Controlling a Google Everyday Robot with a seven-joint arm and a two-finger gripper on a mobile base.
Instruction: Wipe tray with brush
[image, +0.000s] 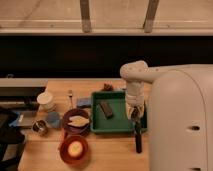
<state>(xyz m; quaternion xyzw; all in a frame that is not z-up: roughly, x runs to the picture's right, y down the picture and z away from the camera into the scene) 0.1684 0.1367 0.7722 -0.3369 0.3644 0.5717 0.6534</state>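
The green tray (116, 123) lies on the wooden table, right of centre. A short dark brown block (106, 109) lies inside it. My gripper (135, 114) hangs over the tray's right rim, pointing down. It is shut on the top of the brush (138, 136). The brush's long black handle runs from the gripper toward the table's front edge, crossing the tray's front right corner. The brush head is hidden by the gripper. A small blue sponge (84, 102) lies just left of the tray.
A dark plate (77, 121) with a pale item, a red bowl (74, 149), a white cup (46, 100), a blue cup (52, 119), a metal cup (39, 127) and a fork (70, 95) stand left of the tray. My white arm (180, 120) fills the right side.
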